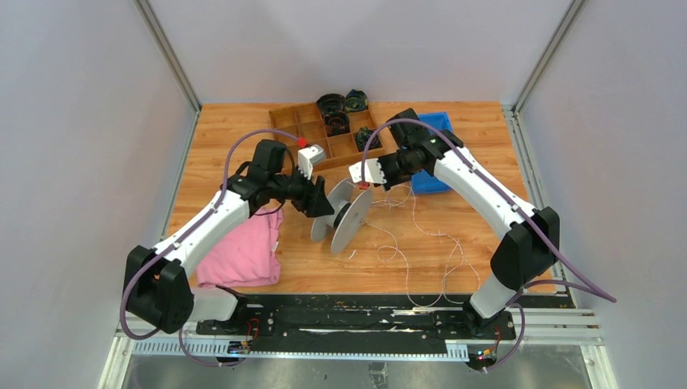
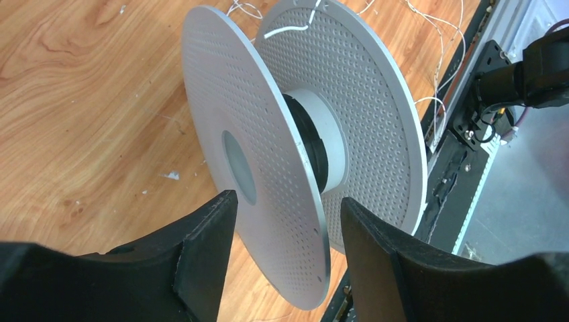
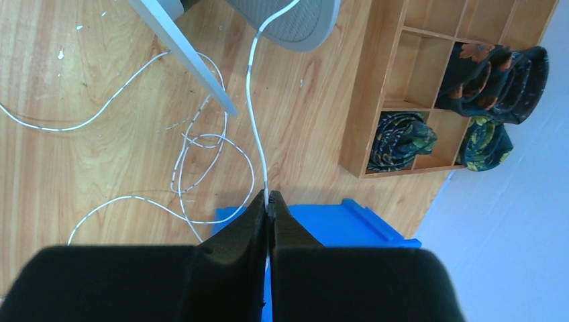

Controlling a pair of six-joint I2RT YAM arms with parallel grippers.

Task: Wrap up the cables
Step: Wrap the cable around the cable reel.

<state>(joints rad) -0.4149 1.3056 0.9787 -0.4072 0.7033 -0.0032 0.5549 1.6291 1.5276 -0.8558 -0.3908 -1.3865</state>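
A grey perforated spool (image 1: 347,215) stands on edge mid-table, its two flanges and hub (image 2: 315,144) filling the left wrist view. My left gripper (image 1: 317,204) (image 2: 287,198) is open, its fingers straddling the rim of the near flange (image 2: 268,134); I cannot tell whether they touch it. The thin white cable (image 3: 255,100) runs from the spool's top down into my right gripper (image 3: 270,200) (image 1: 360,180), which is shut on it just right of the spool. The rest of the cable (image 1: 421,235) lies in loose loops on the table to the right.
A wooden compartment tray (image 1: 308,121) with dark coiled bundles (image 1: 332,105) sits at the back. A blue bin (image 1: 429,182) lies under my right arm. A pink cloth (image 1: 243,251) lies at the left. A black rail (image 1: 348,316) runs along the near edge.
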